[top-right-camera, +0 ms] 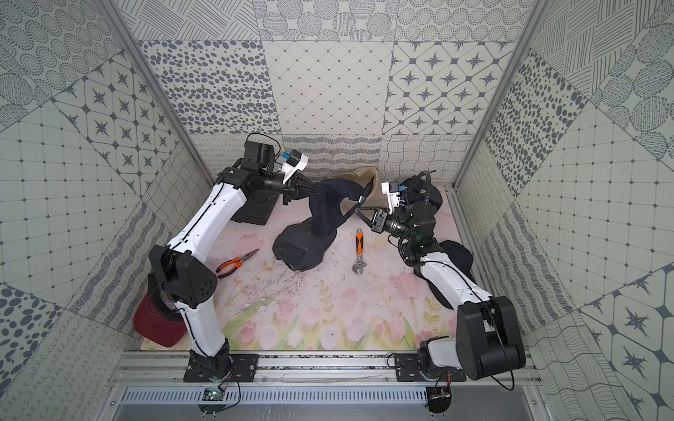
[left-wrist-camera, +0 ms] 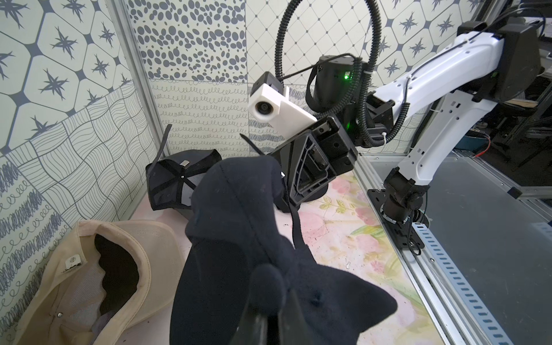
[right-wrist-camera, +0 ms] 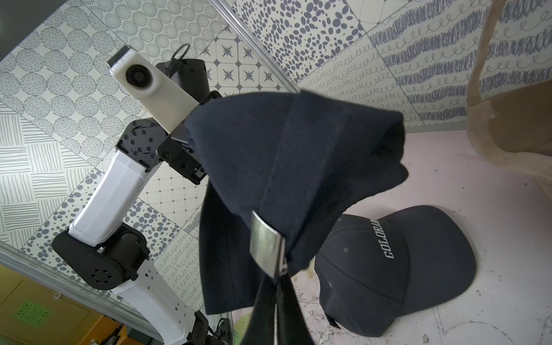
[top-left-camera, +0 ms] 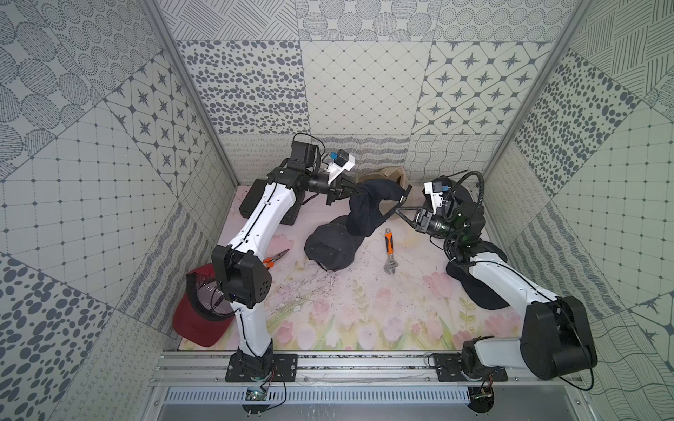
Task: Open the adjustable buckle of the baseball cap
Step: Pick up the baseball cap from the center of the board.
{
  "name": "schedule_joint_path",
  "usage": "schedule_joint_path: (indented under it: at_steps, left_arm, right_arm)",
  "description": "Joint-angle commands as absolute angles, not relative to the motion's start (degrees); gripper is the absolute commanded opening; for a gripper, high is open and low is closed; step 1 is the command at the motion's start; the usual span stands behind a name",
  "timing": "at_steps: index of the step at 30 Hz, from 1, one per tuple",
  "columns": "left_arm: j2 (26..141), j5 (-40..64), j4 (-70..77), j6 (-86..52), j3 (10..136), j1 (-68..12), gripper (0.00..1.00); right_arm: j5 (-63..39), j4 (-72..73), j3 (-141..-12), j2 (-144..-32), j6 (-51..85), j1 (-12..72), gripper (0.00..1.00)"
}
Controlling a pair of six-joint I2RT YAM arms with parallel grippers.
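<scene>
Plainly, the navy cap [top-left-camera: 364,213] hung above the rear of the table [top-left-camera: 364,310], left fingers [top-left-camera: 346,188] clamped on its crown; right fingers [right-wrist-camera: 260,316], nearer, pinched together on the strap [top-left-camera: 398,205] just beside the metal buckle [right-wrist-camera: 265,248].

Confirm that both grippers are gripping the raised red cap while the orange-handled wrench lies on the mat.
Wrong colour: the cap held up is the navy cap, not a red one. A top view shows the left gripper and right gripper gripping it, while the red cap lies near the left arm's base. The orange-handled wrench lies on the mat.
</scene>
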State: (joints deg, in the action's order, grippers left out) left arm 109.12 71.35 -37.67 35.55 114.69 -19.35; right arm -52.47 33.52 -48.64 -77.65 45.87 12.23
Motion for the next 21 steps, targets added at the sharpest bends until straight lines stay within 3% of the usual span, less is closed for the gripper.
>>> schedule_joint_path:
  at_steps: [1,12,21]
  left_arm:
    - [109.77,72.07,-33.72,31.94,114.69,-18.72,0.01]
    - [106.63,65.15,-17.89,21.68,102.65,-18.73,0.39]
    - [104.54,61.0,-18.68,21.69,101.77,-18.54,0.55]
  right_arm:
    - [-54.02,38.45,-51.59,-77.83,45.68,12.13,0.0]
    - [-56.58,10.94,-68.16,-81.82,19.0,11.77,0.0]
    - [-66.44,-7.57,-83.83,-90.83,7.07,9.64,0.0]
